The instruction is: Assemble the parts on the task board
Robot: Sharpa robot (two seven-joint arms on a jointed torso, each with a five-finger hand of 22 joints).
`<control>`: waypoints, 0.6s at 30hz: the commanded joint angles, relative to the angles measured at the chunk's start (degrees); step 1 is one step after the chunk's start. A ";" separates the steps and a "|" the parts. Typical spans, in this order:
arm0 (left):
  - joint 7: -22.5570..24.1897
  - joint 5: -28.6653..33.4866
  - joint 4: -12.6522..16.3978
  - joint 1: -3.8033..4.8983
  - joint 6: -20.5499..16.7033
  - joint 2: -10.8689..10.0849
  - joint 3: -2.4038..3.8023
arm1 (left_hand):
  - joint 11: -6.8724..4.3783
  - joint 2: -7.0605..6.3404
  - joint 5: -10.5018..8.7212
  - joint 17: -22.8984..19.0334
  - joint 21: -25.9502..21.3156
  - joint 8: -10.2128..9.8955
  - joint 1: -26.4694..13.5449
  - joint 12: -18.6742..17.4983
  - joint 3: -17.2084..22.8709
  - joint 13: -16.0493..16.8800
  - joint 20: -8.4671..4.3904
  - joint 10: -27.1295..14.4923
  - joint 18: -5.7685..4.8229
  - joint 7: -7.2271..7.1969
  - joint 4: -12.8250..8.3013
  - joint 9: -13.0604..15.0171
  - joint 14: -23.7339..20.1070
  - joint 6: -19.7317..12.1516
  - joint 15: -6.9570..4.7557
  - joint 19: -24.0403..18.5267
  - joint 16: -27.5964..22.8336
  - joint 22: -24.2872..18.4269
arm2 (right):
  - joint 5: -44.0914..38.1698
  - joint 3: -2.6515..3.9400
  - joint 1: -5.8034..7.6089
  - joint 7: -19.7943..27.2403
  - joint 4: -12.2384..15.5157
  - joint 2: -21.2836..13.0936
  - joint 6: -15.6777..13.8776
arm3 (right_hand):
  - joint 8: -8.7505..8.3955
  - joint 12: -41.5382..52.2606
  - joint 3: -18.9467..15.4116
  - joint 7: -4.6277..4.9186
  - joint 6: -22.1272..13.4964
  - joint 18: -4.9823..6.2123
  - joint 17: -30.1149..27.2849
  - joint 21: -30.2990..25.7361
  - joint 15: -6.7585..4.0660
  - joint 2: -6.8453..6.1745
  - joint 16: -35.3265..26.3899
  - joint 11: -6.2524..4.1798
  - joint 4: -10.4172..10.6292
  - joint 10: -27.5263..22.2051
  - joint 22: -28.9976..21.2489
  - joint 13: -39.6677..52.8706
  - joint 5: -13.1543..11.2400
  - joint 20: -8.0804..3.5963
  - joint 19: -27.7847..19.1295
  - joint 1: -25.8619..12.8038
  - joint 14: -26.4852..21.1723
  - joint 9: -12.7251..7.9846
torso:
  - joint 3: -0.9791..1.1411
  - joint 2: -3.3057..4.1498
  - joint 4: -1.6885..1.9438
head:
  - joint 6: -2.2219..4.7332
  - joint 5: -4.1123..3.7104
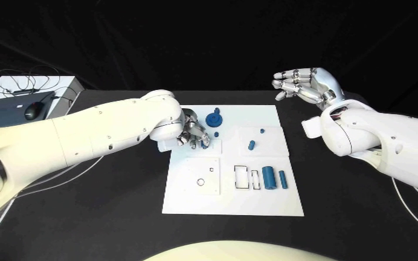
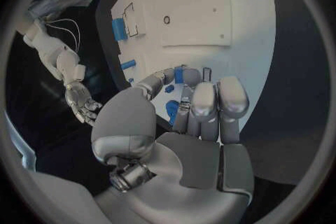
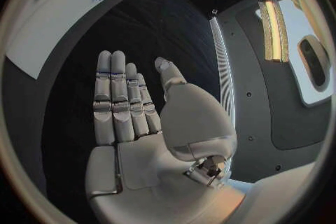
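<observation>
Left hand [image 1: 191, 133] pinches a blue part [image 2: 179, 74]; right hand [image 1: 305, 86] hovers empty.

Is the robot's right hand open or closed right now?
Open. The right hand holds nothing, its fingers extended side by side over the bare black table, away from the task board.
</observation>
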 commanded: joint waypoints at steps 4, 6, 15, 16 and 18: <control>0.13 -0.01 0.22 -0.16 1.90 -0.24 -0.06 | -2.53 0.48 0.46 -0.10 -0.29 0.14 0.12 -0.34 6.85 0.04 -0.59 2.96 -0.40 -2.97 -6.65 0.12 0.01 3.35 -0.40 0.03 0.40 0.11 | 1.43 0.03 0.04 1.38 -0.08 0.06 0.98 | -0.14 -1.06 0.28 -0.02 0.54 -0.71 -2.40 1.63 -0.03 -0.10 0.77 0.01 -0.03 0.43 -4.82 -0.04 -0.14 0.01 0.69 0.73 -0.01 -0.75 | 0.02 -0.01 0.00 | -0.19 0.12; 0.13 0.05 0.26 -0.17 2.05 -0.31 -0.06 | -2.53 0.48 0.46 -0.10 -0.29 0.14 0.12 -0.34 6.85 0.04 -0.59 2.96 -0.40 -2.97 -6.65 0.12 0.01 3.35 -0.40 0.03 0.40 0.11 | 1.45 0.03 0.04 1.36 -0.10 0.07 1.05 | -0.10 -1.00 0.28 0.00 0.49 -0.71 -2.34 1.88 0.02 -0.07 0.82 0.04 -0.04 0.29 -5.13 -0.06 -0.02 0.05 0.49 0.75 -0.22 -0.70 | 0.02 -0.01 0.01 | -0.20 0.12; 0.12 -0.02 -0.05 -0.17 2.15 -0.42 -0.06 | -2.53 0.48 0.46 -0.10 -0.29 0.14 0.12 -0.34 6.85 0.04 -0.59 2.96 -0.40 -2.97 -6.65 0.12 0.01 3.35 -0.40 0.03 0.40 0.11 | 1.49 0.03 0.04 1.22 -0.12 0.06 1.44 | 0.02 -1.01 0.30 -0.01 0.46 -0.68 -2.38 2.71 0.08 -0.09 0.95 0.07 -0.04 0.18 -6.13 -0.07 0.32 0.15 0.08 0.66 -0.49 -0.60 | 0.06 -0.01 -0.01 | -0.14 0.28; 0.12 -0.07 -0.13 -0.17 2.12 -0.38 -0.06 | -2.54 0.53 0.55 -0.14 -0.26 0.02 0.10 -0.51 6.84 0.03 -0.61 3.02 -0.46 -2.97 -6.66 0.19 0.00 3.42 -0.42 0.07 0.47 0.21 | 1.49 0.03 0.04 1.21 -0.12 0.06 1.48 | 0.02 -1.01 0.30 -0.01 0.46 -0.68 -2.38 2.71 0.08 -0.09 0.95 0.07 -0.04 0.18 -6.13 -0.07 0.32 0.15 0.08 0.66 -0.49 -0.60 | 0.06 -0.02 -0.01 | -0.18 0.29; 0.12 -0.04 -0.28 -0.17 2.06 -0.27 -0.06 | -2.54 0.53 0.55 -0.14 -0.26 0.02 0.10 -0.51 6.84 0.03 -0.61 3.02 -0.46 -2.97 -6.66 0.19 0.00 3.42 -0.42 0.07 0.47 0.21 | 1.49 0.03 0.04 1.19 -0.12 0.07 1.55 | 0.04 -1.04 0.37 -0.01 0.47 -0.68 -2.40 2.81 0.09 -0.04 0.94 0.07 -0.07 0.15 -6.25 -0.07 0.54 0.15 0.02 0.70 -0.54 -0.59 | 0.08 -0.03 -0.04 | -0.19 0.35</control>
